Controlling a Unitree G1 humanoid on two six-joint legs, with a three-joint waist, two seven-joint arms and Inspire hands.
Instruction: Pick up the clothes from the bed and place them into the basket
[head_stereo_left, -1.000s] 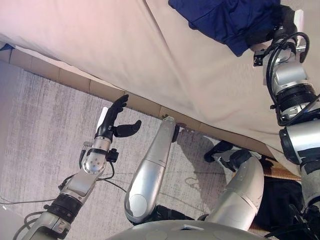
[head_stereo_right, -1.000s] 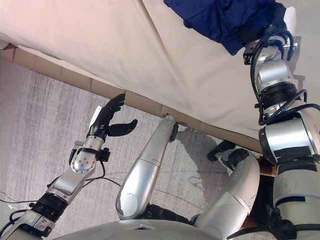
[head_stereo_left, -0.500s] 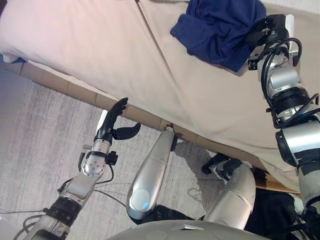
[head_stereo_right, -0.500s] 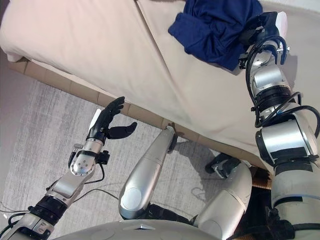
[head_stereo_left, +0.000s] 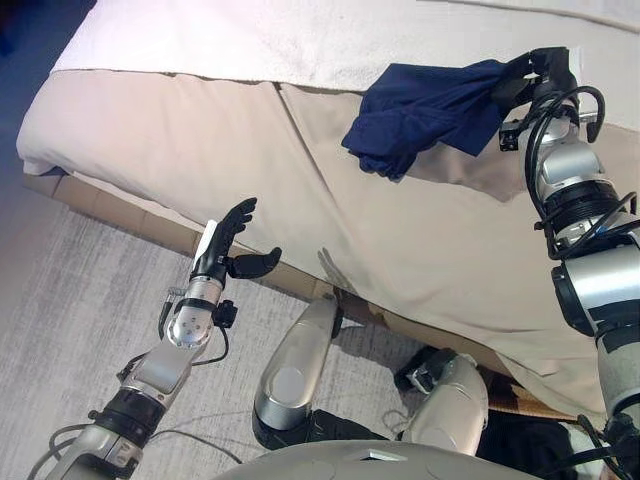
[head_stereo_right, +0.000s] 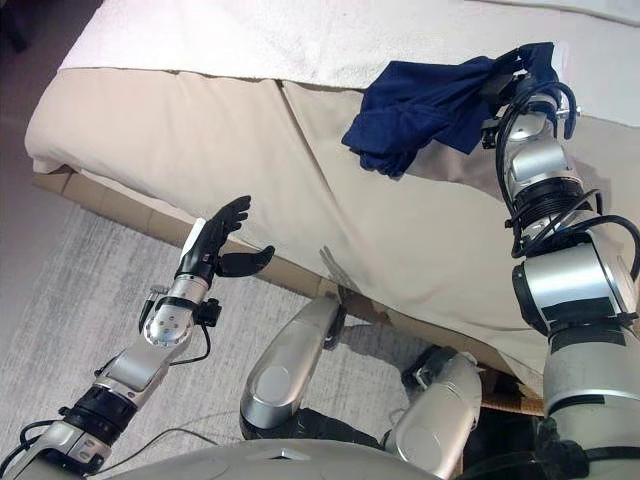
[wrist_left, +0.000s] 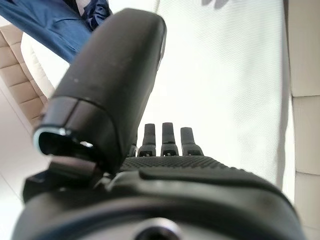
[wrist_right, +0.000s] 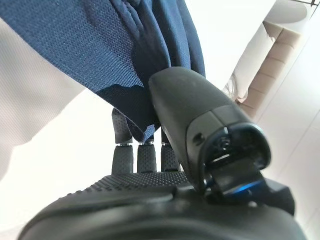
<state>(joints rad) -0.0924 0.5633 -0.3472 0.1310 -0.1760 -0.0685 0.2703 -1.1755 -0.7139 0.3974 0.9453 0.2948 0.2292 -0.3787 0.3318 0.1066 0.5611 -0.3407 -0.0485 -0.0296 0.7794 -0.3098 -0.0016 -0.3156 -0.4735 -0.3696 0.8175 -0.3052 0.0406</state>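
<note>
Navy blue cloth, a crumpled garment (head_stereo_left: 425, 110), hangs pinched between the thumb and fingers of the robot's right hand (head_stereo_right: 527, 68), lifted just above the beige-sheeted bed (head_stereo_left: 180, 150), its lower folds perhaps touching the sheet. The left hand (head_stereo_left: 225, 245) is held out with straight fingers near the bed's edge, holding nothing. The pickup looks done; carrying and dropping remain. The basket's woven rim partly shows by the robot's leg, and whether other clothes remain cannot be told.
</note>
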